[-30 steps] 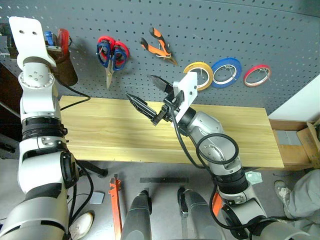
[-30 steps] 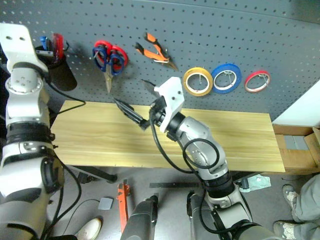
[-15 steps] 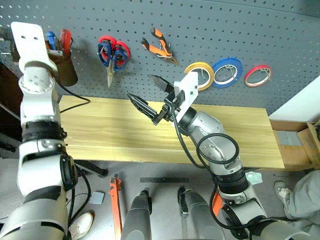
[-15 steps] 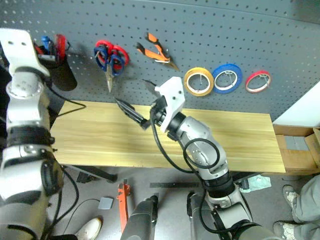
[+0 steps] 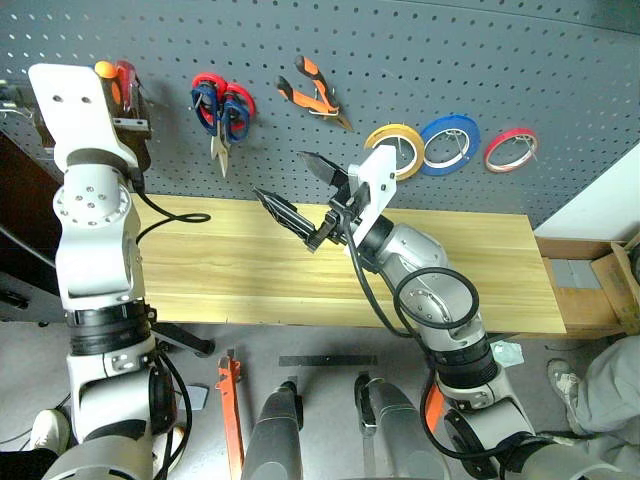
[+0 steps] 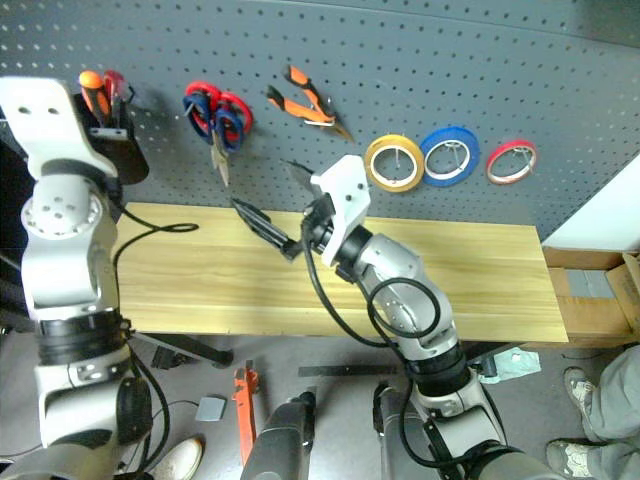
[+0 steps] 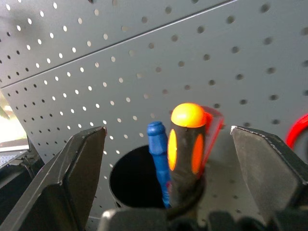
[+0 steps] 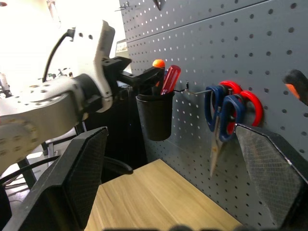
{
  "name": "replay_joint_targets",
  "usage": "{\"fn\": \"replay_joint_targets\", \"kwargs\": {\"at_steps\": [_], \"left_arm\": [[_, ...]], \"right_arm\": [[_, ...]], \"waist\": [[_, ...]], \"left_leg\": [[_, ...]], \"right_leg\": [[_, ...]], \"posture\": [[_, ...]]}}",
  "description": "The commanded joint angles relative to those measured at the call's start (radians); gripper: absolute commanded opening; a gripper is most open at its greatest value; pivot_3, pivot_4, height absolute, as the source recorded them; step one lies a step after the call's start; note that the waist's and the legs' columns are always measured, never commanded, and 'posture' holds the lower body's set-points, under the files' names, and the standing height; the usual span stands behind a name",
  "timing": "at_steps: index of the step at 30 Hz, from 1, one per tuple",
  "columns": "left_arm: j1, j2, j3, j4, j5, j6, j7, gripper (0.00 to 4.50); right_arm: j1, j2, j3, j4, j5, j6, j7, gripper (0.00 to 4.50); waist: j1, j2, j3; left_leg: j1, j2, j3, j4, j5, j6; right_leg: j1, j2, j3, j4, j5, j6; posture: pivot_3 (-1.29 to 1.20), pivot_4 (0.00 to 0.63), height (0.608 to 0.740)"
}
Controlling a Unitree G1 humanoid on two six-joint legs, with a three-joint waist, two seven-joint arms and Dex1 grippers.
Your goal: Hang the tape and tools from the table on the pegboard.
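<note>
— What sort of place is this?
— A workshop: a dark grey perforated pegboard (image 5: 420,60) hung with tools stands behind a long light-wood workbench (image 5: 210,270).

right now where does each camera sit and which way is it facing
Left and right eye views: on the head, looking down over both arms at the table and pegboard.
Left wrist view: on the left wrist, facing the pegboard and the black cup holding the screwdriver, between the open left gripper fingers.
Right wrist view: on the right wrist, between the open right gripper fingers, facing the scissors.
Both wrist views share the cup and screwdriver.
</note>
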Motion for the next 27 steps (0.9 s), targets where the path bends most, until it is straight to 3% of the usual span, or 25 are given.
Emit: {"fn": "replay_joint_targets", "kwargs": {"at_steps": [1,7,13,19,27], "left_arm": [[0.054,-0.036,0.023,-0.172,-0.003,0.09,0.018,4.45],[0.257,-0.211,-0.05,-0.408,-0.02,0.292,0.026,4.45],[0.371,-0.35,-0.14,-0.472,-0.008,0.369,0.054,4.45],[0.487,-0.447,-0.233,-0.333,-0.04,0.295,0.002,4.45],[0.463,-0.464,-0.284,-0.098,-0.043,0.127,-0.065,4.45]], "right_arm": [[0.008,-0.006,0.004,-0.056,0.003,-0.019,0.011,4.5],[0.062,-0.071,-0.007,-0.11,-0.018,0.023,-0.009,4.5],[0.165,-0.167,-0.027,-0.168,-0.087,0.086,-0.081,4.5],[0.33,-0.218,-0.11,-0.132,-0.172,0.194,-0.235,4.5],[0.36,-0.192,-0.178,0.064,-0.213,0.169,-0.322,4.5]], "waist": [[0.0,0.0,0.0],[0.002,0.0,0.0],[0.005,0.0,-0.001],[0.002,0.006,-0.012],[-0.008,0.013,-0.022]], "left_leg": [[0.0,0.0,0.0,0.0,0.0,0.0],[0.0,0.0,0.0,0.0,0.0,0.0],[0.001,0.0,0.001,0.0,0.001,0.002],[0.006,0.0,0.004,-0.002,0.002,0.003],[0.014,0.001,0.007,-0.002,0.002,0.004]], "right_leg": [[0.0,0.0,0.0,0.0,0.0,0.0],[0.001,0.0,0.001,-0.002,0.0,0.0],[0.002,0.0,0.001,-0.002,-0.001,0.003],[0.008,0.0,0.003,-0.005,-0.002,0.003],[0.021,0.005,0.002,-0.02,0.0,-0.001]], "posture": [[0.02,0.273,0.74],[0.02,0.277,0.74],[0.02,0.28,0.74],[-0.02,0.268,0.74],[-0.05,0.225,0.74]]}}
